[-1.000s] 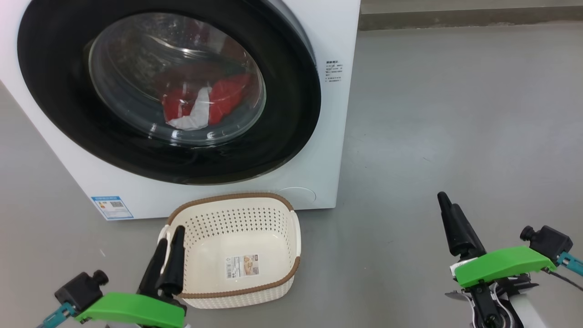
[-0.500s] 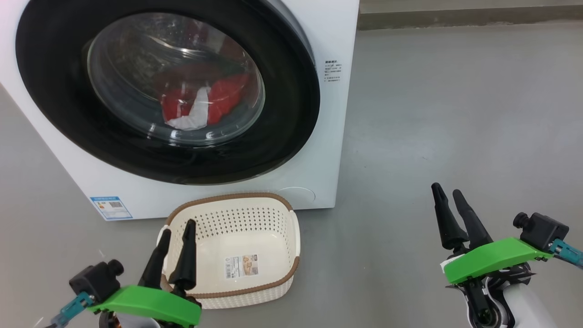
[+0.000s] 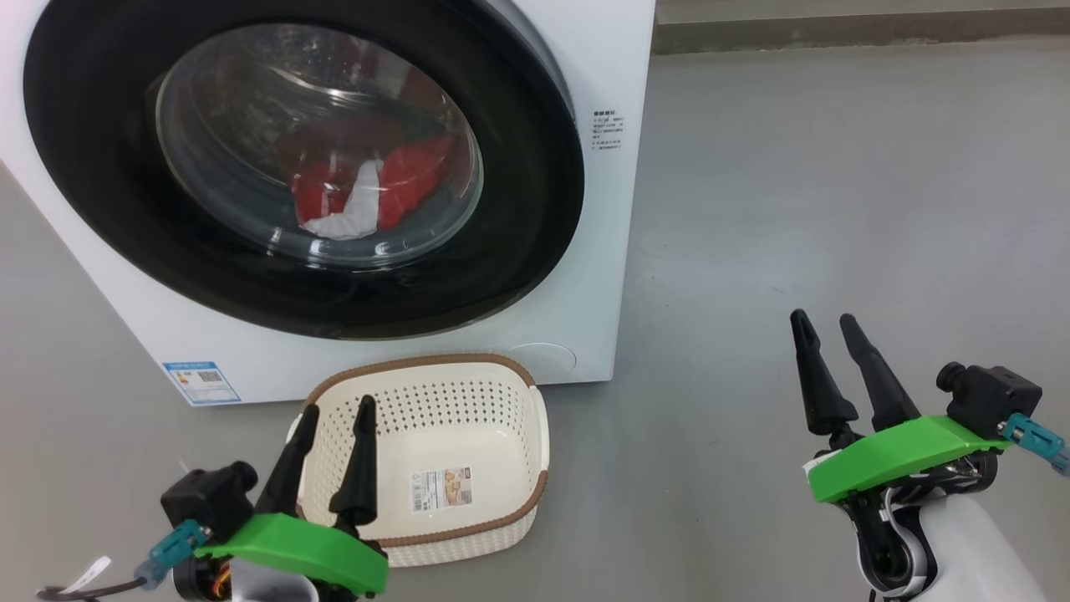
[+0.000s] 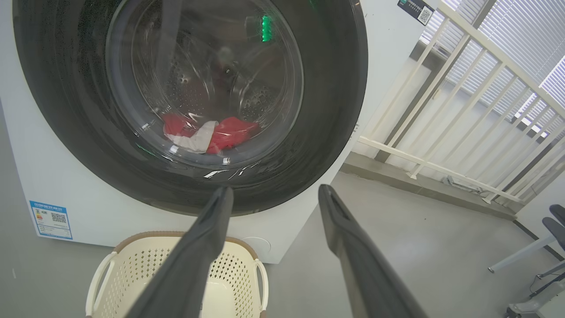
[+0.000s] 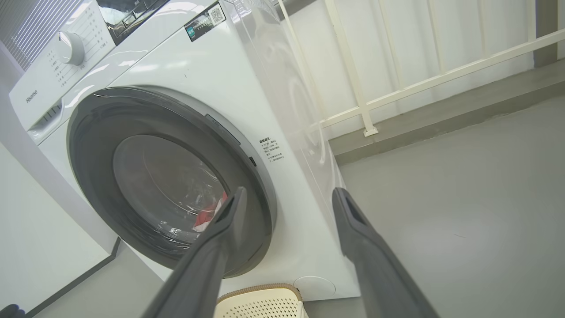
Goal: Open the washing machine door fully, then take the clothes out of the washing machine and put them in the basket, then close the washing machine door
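Head view: washing machine door [image 3: 100, 209] shut, clothes [image 3: 368, 188] behind its glass, basket [image 3: 422, 360] on the floor [image 3: 794, 167] just before the washing machine [image 3: 614, 67]. Left gripper [image 3: 338, 406] and right gripper [image 3: 823, 318] jaws wide, empty. Left wrist view: clothes low behind the glass. Right wrist view: door shut.

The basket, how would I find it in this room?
Find the big white washing machine with its round black door. On the grey floor right before it sits the basket. It is cream, full of small holes, with a brown rim.
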You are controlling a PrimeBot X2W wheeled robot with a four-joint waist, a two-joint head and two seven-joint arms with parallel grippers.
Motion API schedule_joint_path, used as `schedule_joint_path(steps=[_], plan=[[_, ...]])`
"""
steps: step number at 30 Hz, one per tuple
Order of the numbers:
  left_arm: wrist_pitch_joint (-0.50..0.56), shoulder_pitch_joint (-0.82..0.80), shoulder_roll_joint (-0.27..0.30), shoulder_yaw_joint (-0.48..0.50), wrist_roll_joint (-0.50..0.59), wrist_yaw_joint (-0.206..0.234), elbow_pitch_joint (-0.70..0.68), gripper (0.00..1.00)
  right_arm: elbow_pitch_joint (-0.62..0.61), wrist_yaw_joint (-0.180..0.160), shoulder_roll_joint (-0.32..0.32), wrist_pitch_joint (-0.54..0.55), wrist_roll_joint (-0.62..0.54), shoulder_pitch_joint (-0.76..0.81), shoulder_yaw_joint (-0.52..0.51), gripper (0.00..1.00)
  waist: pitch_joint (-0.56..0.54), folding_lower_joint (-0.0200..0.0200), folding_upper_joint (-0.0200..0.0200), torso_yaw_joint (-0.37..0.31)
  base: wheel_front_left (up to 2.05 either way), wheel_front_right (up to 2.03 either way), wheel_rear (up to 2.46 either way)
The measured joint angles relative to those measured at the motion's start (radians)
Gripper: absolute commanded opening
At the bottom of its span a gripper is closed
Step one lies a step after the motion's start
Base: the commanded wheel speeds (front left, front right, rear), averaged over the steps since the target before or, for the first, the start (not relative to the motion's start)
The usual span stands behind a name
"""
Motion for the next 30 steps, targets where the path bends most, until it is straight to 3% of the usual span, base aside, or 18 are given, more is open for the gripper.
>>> schedule_joint_path(steps=[30], plan=[[-0.064,-0.054,-0.007,-0.007,0.389,0.061,-0.018,1.0,0.054,0.0,0.004,-0.067,-0.34,-0.081,0.0,1.0,0.006,0.0,0.0,0.002,0.0,0.0,0.0]])
